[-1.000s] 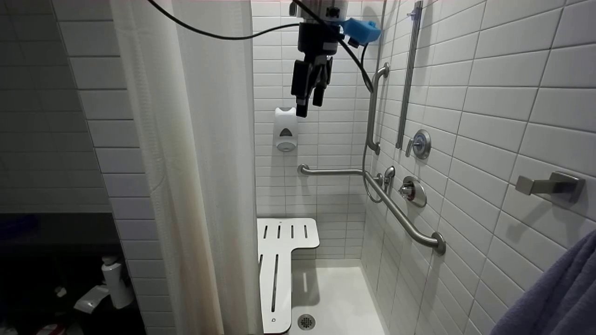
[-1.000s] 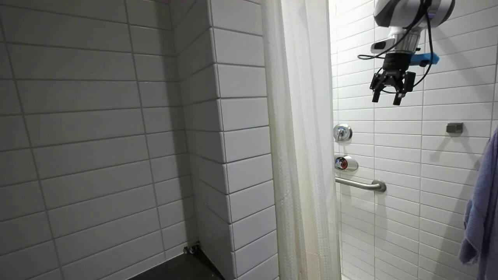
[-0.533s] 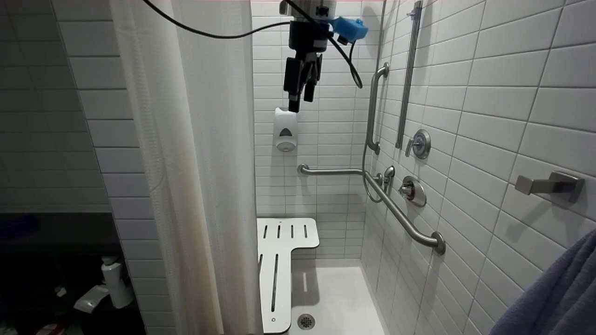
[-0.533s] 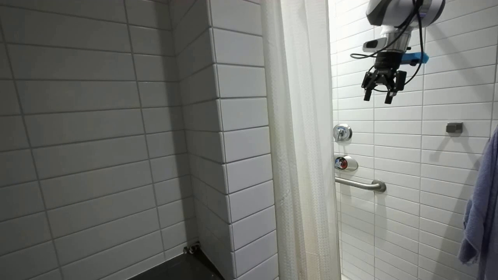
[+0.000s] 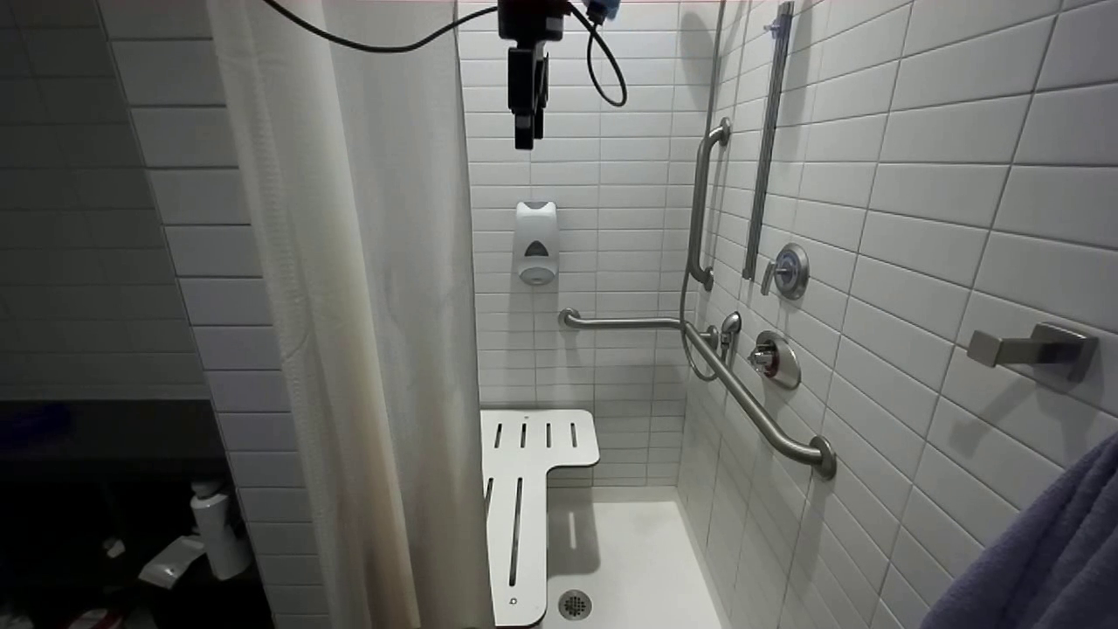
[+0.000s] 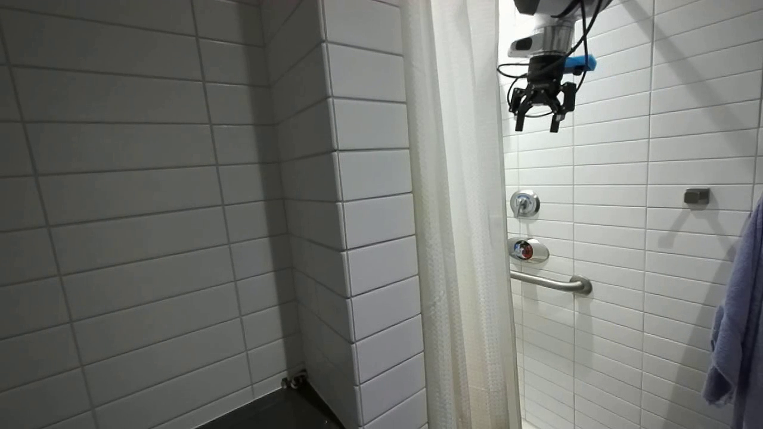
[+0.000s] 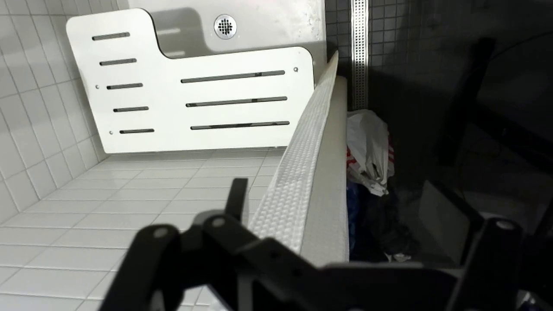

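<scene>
I am standing before a shower (image 5: pixel 611 376) with white tiled walls (image 5: pixel 943 253). Its pale floor (image 5: pixel 646 559) has a round drain (image 5: pixel 575 604), and a white slotted seat (image 5: pixel 572 447) is set above this floor. A metal grab bar (image 5: pixel 624 323) runs along these walls. Inside, the light is bright; the grey-looking wall (image 6: pixel 119 244) outside is rather dim.

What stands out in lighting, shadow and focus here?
Wrist view: mostly very dark right of the shower curtain, with the near part of the pincer blurred; in an exterior view, deep gloom at lower left around the white bottle; in both exterior views, split shadows below the metal wall fixture.
</scene>
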Robot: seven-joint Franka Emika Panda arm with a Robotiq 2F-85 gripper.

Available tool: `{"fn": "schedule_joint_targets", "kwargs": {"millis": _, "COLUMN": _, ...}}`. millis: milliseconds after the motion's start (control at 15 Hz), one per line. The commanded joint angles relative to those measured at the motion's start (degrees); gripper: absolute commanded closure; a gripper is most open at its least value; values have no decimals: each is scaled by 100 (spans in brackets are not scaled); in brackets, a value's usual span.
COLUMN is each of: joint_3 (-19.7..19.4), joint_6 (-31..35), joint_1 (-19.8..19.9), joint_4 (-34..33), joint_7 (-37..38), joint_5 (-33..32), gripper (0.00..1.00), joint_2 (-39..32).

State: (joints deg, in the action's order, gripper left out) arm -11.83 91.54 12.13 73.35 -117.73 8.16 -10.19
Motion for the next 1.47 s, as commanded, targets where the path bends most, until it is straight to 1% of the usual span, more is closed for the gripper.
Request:
{"fn": "schedule_joint_targets", "kwargs": {"millis": 0, "joint_3": 221, "joint_6": -428, "joint_1": 140, "joint_4": -1051, "joint_7": -456, "joint_5": -29, "gripper": 0, "joint_2": -548}}
{"fn": "schedule_joint_targets", "kwargs": {"millis": 67, "joint_3": 268, "joint_6": -433, "joint_1": 163, "joint_4": -1170, "joint_7": -527, "joint_5": 14, "gripper": 0, "joint_2": -610}}
{"fn": "schedule_joint_targets", "kwargs": {"millis": 133, "joint_3": 188, "joint_6": -350, "joint_1": 60, "joint_4": -1175, "joint_7": -631, "joint_5": 86, "gripper": 0, "joint_2": -620}}
{"fn": "schedule_joint_targets", "kwargs": {"millis": 267, "joint_3": 228, "joint_6": -255, "joint_1": 49, "joint_4": -1215, "joint_7": -747, "joint_5": 169, "gripper": 0, "joint_2": -659}}
{"fn": "schedule_joint_targets", "kwargs": {"millis": 333, "joint_3": 185, "joint_6": -208, "joint_1": 21, "joint_4": -922, "joint_7": -573, "joint_5": 78, "gripper": 0, "joint_2": -507}}
{"fn": "schedule_joint_targets", "kwargs": {"millis": 600, "joint_3": 206, "joint_6": -208, "joint_1": 20, "joint_4": -1001, "joint_7": -667, "joint_5": 93, "gripper": 0, "joint_2": -564}}
{"fn": "schedule_joint_targets", "kwargs": {"millis": 733, "joint_3": 261, "joint_6": 342, "joint_1": 117, "joint_4": -603, "joint_7": -963, "joint_5": 476, "gripper": 0, "joint_2": -383}}
{"fn": "schedule_joint_targets", "kwargs": {"millis": 867, "joint_3": 294, "joint_6": 1077, "joint_1": 178, "joint_4": -176, "joint_7": -1342, "joint_5": 985, "gripper": 0, "joint_2": -230}}
{"fn": "schedule_joint_targets", "kwargs": {"millis": 1067, "joint_3": 320, "joint_6": 2029, "joint_1": 205, "joint_4": 406, "joint_7": -2146, "joint_5": 1639, "gripper": 0, "joint_2": -54}}
{"fn": "schedule_joint_targets", "kwargs": {"millis": 1200, "joint_3": 351, "joint_6": 2480, "joint_1": 203, "joint_4": 708, "joint_7": -2791, "joint_5": 2081, "gripper": 0, "joint_2": 28}}
{"fn": "schedule_joint_targets", "kwargs": {"millis": 1400, "joint_3": 427, "joint_6": 2849, "joint_1": 187, "joint_4": 1028, "joint_7": -3816, "joint_5": 2785, "gripper": 0, "joint_2": 145}}
